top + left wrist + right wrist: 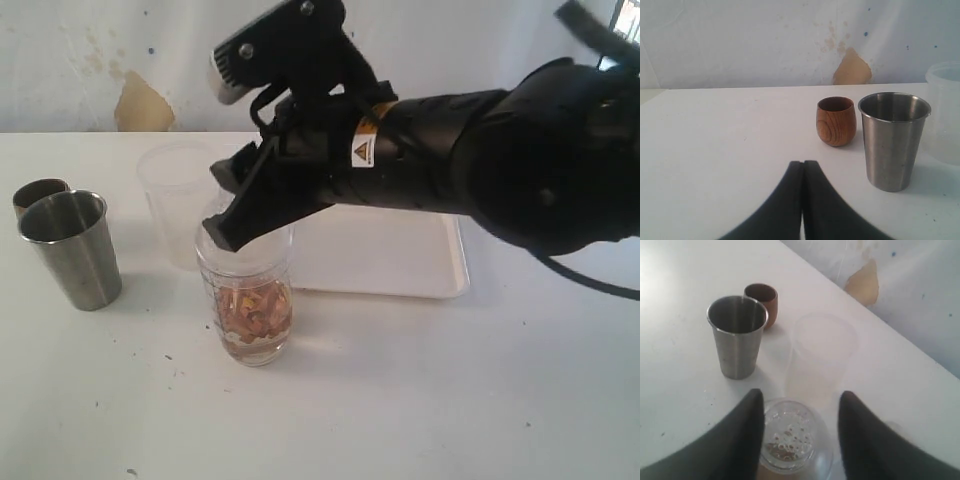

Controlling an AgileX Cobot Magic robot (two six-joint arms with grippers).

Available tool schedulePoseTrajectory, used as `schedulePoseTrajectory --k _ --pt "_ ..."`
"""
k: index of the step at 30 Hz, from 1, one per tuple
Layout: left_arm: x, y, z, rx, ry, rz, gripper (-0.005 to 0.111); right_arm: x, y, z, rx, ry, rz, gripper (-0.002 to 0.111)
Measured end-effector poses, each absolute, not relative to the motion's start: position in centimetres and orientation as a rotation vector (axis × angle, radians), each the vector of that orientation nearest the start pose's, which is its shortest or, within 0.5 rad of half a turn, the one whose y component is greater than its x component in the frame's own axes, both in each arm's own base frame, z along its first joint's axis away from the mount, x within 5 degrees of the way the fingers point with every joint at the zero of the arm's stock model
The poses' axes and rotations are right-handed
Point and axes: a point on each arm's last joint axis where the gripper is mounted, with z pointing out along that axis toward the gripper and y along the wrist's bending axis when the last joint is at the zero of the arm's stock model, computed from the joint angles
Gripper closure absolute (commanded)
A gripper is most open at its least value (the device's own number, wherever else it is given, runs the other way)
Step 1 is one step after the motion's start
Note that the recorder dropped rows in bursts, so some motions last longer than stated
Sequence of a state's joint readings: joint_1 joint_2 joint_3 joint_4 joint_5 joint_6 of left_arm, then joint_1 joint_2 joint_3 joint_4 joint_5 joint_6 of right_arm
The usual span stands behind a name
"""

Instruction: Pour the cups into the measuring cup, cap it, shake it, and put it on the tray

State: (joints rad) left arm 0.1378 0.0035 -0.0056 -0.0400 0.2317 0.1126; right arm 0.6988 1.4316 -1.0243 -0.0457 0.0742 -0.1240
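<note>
Nearest you, one measuring cup [246, 315] is standing on the white surface [420, 400], carrying brownish bits in its lower part. Your right tool [232, 228] is hanging over its mouth with the fingers [747, 440] about half open, one on each side of the rim; whether they are touching it I cannot tell. One steel cup [68, 250] is standing well off to the left of it, and one white tray [400, 262] is lying just behind it to the right. One frosted cup [178, 200] is standing right behind the measuring cup. Farthest back, one small wooden cup [38, 193] is sitting just behind the steel cup. Your left tool [802, 167] is hovering well above the surface, fingers pressed together and gripping nothing, pointing towards those two cups.
</note>
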Motion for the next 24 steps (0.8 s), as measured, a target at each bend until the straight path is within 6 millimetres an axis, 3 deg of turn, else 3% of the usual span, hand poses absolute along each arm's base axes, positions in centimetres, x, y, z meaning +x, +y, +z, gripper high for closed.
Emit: schedulePoseTrajectory --k 3,8,17,24 --pt "5.5 0.7 19.4 -0.048 1.715 0.149 0.107 24.4 20.4 33.1 -0.810 1.753 0.352 0.108" --pt "5.5 0.7 19.4 -0.048 1.715 0.149 0.107 24.1 20.2 34.3 -0.802 1.755 0.355 0.108" --pt "5.5 0.7 19.4 -0.048 1.715 0.149 0.107 27.3 22.7 36.1 -0.862 2.082 0.304 0.108" --pt "5.5 0.7 19.4 -0.048 1.715 0.149 0.107 29.2 24.5 34.7 -0.885 2.209 0.307 0.108"
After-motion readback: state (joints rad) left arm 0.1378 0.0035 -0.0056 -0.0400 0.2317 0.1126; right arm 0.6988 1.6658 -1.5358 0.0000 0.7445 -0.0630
